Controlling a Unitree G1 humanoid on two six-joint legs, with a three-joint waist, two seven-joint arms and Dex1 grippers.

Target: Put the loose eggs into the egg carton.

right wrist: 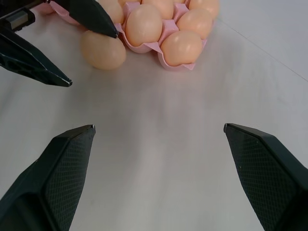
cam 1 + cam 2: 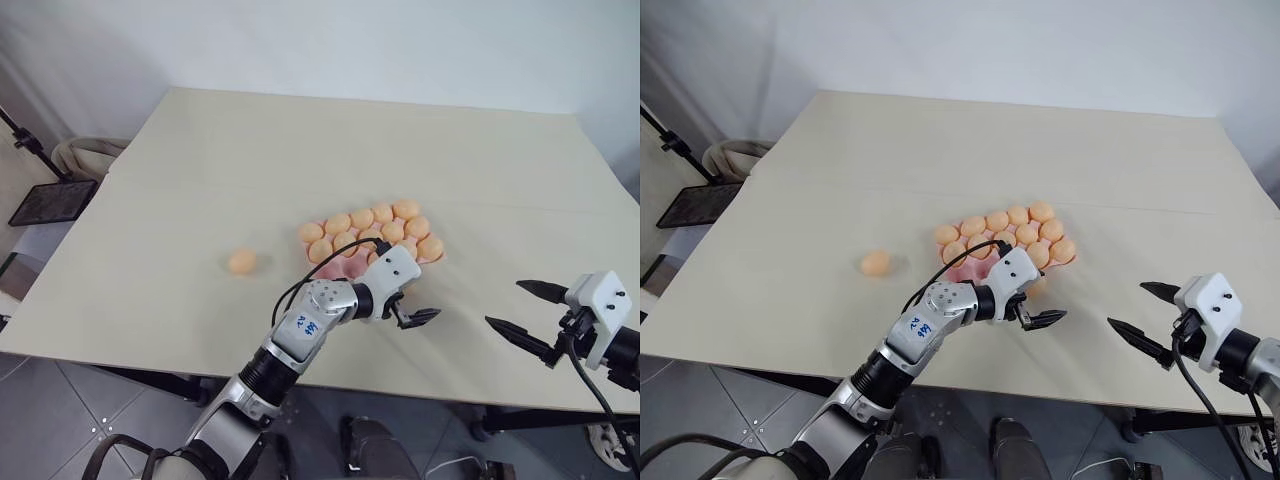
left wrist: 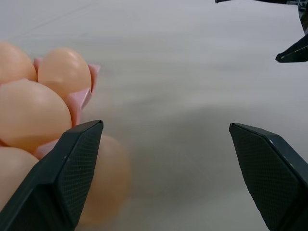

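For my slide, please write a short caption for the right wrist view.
Open right gripper faces the pink egg carton, with one loose egg on the table beside it and the open left gripper at that egg.

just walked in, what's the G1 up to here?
It's loading loose eggs into the pink egg carton, which is mostly full. The left gripper hangs open at the carton's near edge, holding nothing, next to an egg lying on the table beside the carton. Another loose egg sits off to the left. The right gripper waits open.
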